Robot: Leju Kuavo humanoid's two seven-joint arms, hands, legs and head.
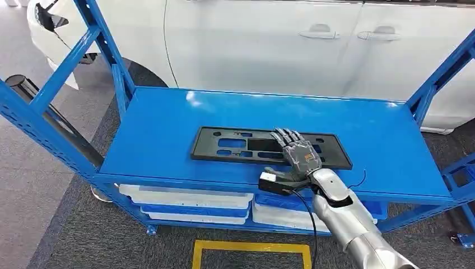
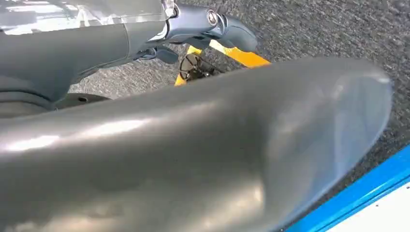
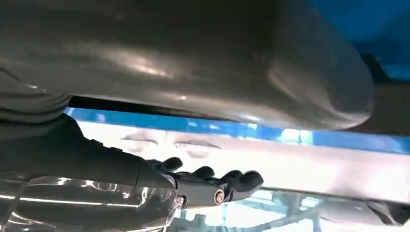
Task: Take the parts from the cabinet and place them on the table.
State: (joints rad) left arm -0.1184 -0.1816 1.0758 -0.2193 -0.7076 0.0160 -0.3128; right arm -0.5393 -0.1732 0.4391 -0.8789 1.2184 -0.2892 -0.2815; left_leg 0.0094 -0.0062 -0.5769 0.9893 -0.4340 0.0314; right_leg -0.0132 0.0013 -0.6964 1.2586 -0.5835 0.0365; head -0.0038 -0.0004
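We see the black plastic panel (image 1: 269, 147) lying flat near the front edge of the blue surface (image 1: 168, 120) — our right hand (image 1: 297, 155) hovers above its right portion, fingers extended and gripping nothing — while we cannot tell the state of our left hand (image 2: 212, 24).

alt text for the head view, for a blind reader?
The robot's right hand hovers, fingers extended, above a long black plastic panel lying on a blue shelf top. White trays sit on the tier below, and a white car stands behind the rack.
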